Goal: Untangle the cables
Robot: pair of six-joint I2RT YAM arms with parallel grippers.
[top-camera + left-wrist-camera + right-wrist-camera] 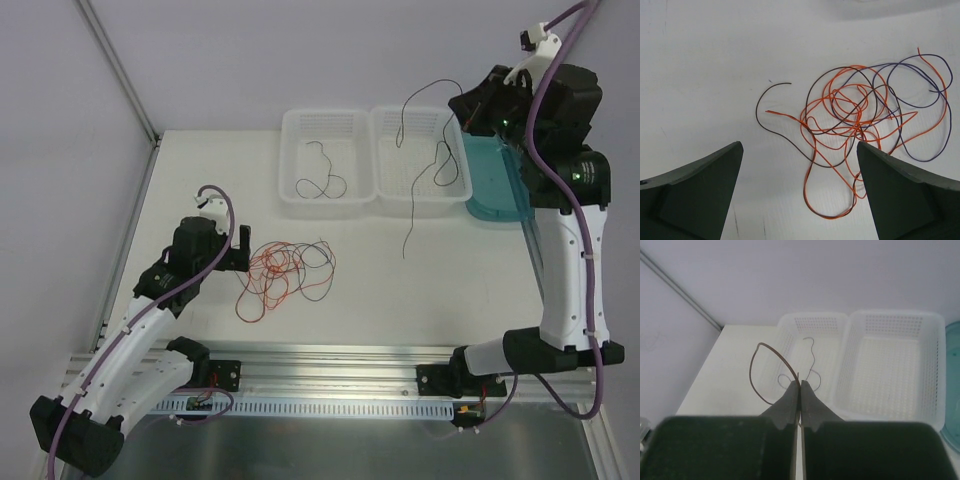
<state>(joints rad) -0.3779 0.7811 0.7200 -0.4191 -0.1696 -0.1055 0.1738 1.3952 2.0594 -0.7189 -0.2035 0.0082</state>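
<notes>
The left gripper (799, 147) hangs wide open just short of the tangle of cables (860, 120), whose orange, dark and purple strands lie looped together on the table (700, 60). The right gripper (800, 384) is raised near 2 baskets (375, 160), pinched tight on 1 dark cable (751, 372) that seems to dangle past the right one. Another dark strand (322, 172) lies in the left basket (290, 150).

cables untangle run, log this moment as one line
right fingers: shut on thin dark wire, held high near right white perforated basket | left fingers: open over orange-and-dark wire tangle
</notes>
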